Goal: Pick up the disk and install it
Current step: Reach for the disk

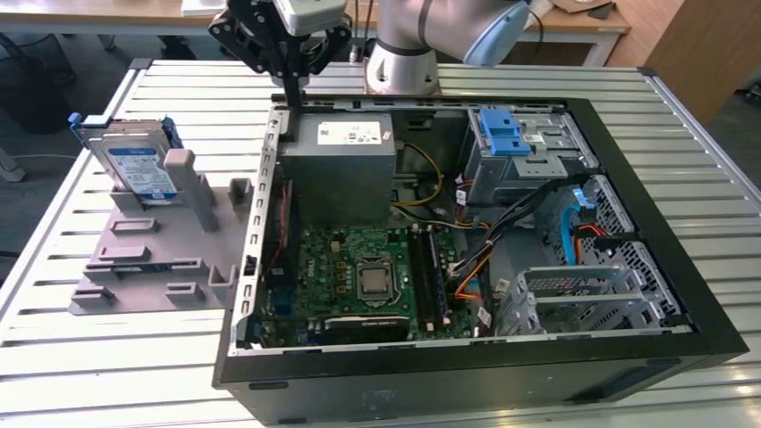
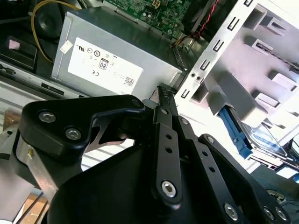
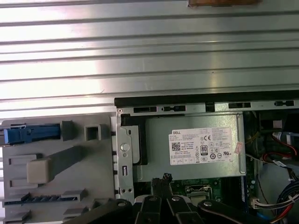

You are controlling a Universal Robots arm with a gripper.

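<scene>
The disk stands on edge in a grey printed holder at the exterior view's left, its blue-and-white label facing out and blue rails on its sides. The same disk appears with its blue rail in the second wrist view, and as a blue strip in the first wrist view. My gripper hangs above the far-left corner of the open computer case, well to the right of the disk. Its black fingers are shut with nothing between them, and their tips point at the power supply's edge.
Inside the case lie a grey power-supply box with a white sticker, a green motherboard, loose cables and a grey drive bay with a blue latch. The slatted metal table surrounds the case.
</scene>
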